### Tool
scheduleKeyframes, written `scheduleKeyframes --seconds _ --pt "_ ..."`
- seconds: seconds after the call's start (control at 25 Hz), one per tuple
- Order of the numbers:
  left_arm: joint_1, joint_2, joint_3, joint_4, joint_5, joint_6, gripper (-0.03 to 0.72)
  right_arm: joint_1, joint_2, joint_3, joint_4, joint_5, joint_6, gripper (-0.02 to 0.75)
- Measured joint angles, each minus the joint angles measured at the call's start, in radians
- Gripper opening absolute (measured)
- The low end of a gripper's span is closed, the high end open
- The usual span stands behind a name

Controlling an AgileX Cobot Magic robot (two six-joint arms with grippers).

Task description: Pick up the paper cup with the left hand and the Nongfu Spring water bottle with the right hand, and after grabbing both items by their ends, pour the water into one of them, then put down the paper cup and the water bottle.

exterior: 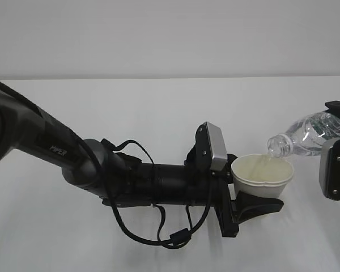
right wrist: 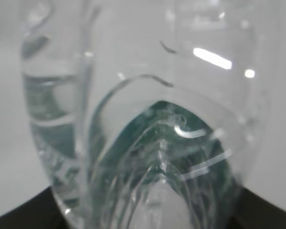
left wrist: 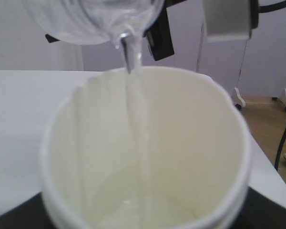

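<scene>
- Pouring is under way: a thin stream of water [left wrist: 133,90] runs from the mouth of the Nongfu Spring water bottle [exterior: 306,136] into the paper cup [exterior: 263,175].
- Left hand [exterior: 255,205], the black arm marked "PIPER" reaching in from the left, has its fingers clasped round the lower part of the cup, holding it upright above the white table [exterior: 158,113].
- Seen from the left wrist camera, the cup's cream inside fills the picture; the stream falls past the far rim and a little clear liquid has pooled at the bottom.
- Right hand [exterior: 337,164] shows only at the right edge of the exterior view, its grey camera block beside the bottle's body; the bottle is tipped, mouth lower than base, and touching or just over the cup's right rim.
- The right claw's fingers are hardly visible; the bottle hangs tilted in the air from that arm, so it is grasped at its base end.
- In the right wrist view the ribbed clear plastic fills the frame, with some water left inside.
</scene>
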Motion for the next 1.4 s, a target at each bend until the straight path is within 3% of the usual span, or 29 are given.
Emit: scheduleKeyframes --seconds 1.4 --pt "0.0 0.0 0.0 -0.001 0.002 0.0 0.439 0.0 0.0 0.0 0.0 0.0 -0.034 0.407"
